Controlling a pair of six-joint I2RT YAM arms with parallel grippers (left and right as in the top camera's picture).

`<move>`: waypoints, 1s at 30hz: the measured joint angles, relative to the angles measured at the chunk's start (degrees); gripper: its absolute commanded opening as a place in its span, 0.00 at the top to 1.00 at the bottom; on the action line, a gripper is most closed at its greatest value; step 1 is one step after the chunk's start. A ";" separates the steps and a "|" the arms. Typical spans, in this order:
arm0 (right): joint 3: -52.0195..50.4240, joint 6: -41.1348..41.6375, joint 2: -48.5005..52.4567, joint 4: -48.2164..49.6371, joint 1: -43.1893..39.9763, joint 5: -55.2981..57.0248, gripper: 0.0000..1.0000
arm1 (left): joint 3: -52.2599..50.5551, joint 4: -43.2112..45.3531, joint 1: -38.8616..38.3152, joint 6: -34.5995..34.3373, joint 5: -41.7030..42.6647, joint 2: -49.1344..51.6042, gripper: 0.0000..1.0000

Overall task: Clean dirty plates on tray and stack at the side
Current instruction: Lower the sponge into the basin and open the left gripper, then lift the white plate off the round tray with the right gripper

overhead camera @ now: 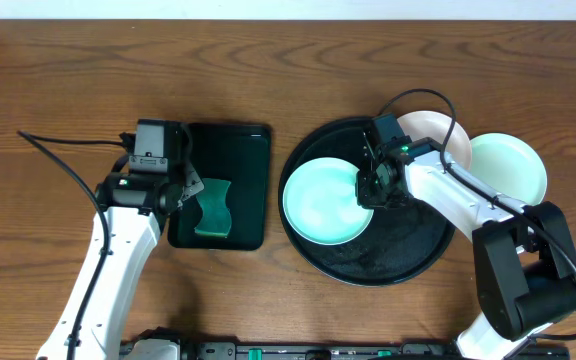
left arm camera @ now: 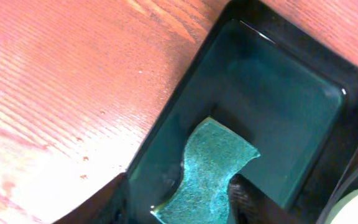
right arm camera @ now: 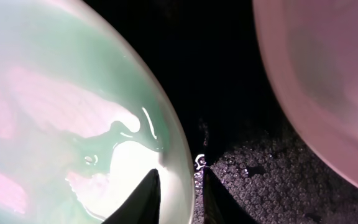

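My right arm reaches in from the right of the tray [overhead camera: 388, 260], wrist bent down over its middle. The right gripper [right arm camera: 180, 193] straddles the rim of a mint plate [overhead camera: 318, 200], one finger inside and one outside; clamped or loose, I cannot tell. That plate lies on the tray's left half, wet and streaky. A white plate [overhead camera: 438, 130] overlaps the tray's upper-right rim, and a second mint plate [overhead camera: 508, 165] sits just off its right. Left of the tray, my left gripper [overhead camera: 193, 190] hangs spread and released over the sponge [left arm camera: 210, 168] in the rectangular tray [overhead camera: 248, 160].
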 measured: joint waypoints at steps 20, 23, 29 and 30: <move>-2.38 0.44 -0.17 3.87 -0.07 -0.15 0.99 | 0.00 -1.03 0.07 -0.17 1.03 0.00 0.21; -2.38 0.46 -0.17 3.72 -0.07 -0.07 0.99 | 0.00 -1.03 0.07 -0.17 1.03 0.02 0.21; -2.10 0.44 -0.20 2.69 -0.07 0.35 0.99 | 0.00 -1.03 0.07 -0.17 1.03 0.02 0.20; -1.81 0.44 -0.20 1.99 -0.07 0.37 0.99 | 0.00 -1.03 0.07 -0.17 1.03 0.00 0.20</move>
